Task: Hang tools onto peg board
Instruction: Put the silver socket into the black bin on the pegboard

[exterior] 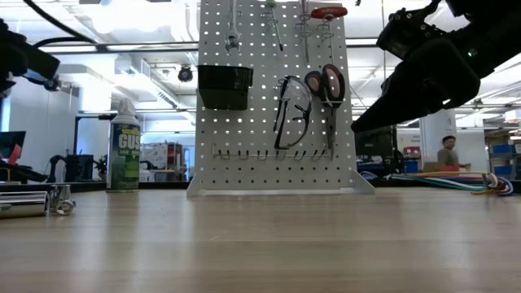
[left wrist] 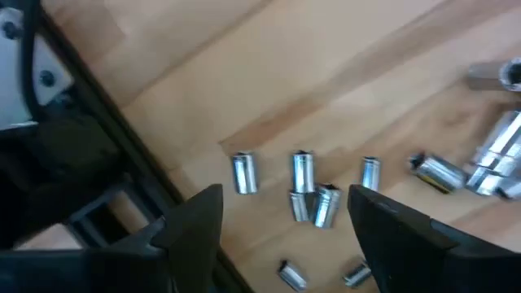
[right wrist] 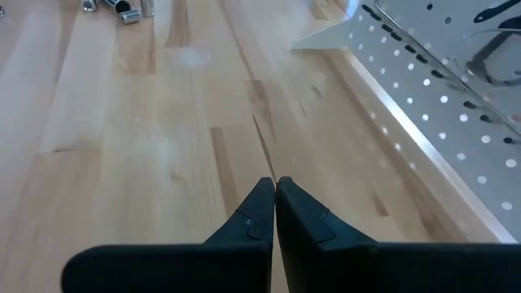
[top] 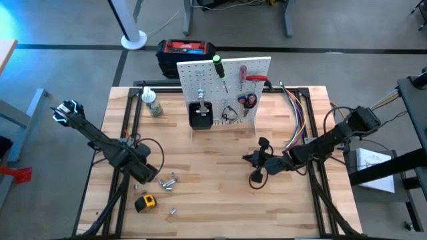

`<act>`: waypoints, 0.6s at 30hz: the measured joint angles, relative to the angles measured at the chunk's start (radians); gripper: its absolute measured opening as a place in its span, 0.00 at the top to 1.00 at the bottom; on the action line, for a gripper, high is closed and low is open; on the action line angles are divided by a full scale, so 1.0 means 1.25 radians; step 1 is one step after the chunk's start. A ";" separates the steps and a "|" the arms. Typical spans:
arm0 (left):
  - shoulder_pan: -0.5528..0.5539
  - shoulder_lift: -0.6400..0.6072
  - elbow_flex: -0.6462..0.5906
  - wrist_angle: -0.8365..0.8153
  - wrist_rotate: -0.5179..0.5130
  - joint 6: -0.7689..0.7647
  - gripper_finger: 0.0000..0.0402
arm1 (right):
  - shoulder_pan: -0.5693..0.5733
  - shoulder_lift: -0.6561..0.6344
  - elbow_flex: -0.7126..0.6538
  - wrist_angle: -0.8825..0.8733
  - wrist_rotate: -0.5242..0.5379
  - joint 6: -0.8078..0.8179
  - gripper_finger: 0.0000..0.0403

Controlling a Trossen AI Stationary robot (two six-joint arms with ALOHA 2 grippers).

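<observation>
While your left gripper (left wrist: 285,216) hovers with its jaws apart over the loose silver sockets (left wrist: 305,185) on the wooden surface (top: 213,200), your right gripper (right wrist: 275,203) hangs above bare wood with its jaws pressed together, empty. You can see the peg board (top: 223,87) standing upright at the far side, carrying glasses (exterior: 291,114), scissors (exterior: 327,85) and screwdrivers (top: 219,67); the yellow tape measure (top: 145,202) lies near the front edge.

Grey floor (top: 67,60) around the wooden table (top: 213,193), white post base (top: 133,41) on the floor, bright ceiling lights (exterior: 122,16), shelves far back, a person (exterior: 447,152) standing far across the room
</observation>
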 joint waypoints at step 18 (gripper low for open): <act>0.000 0.193 -0.022 0.059 0.101 -0.014 0.52 | 0.000 -0.005 0.000 -0.002 -0.006 0.010 1.00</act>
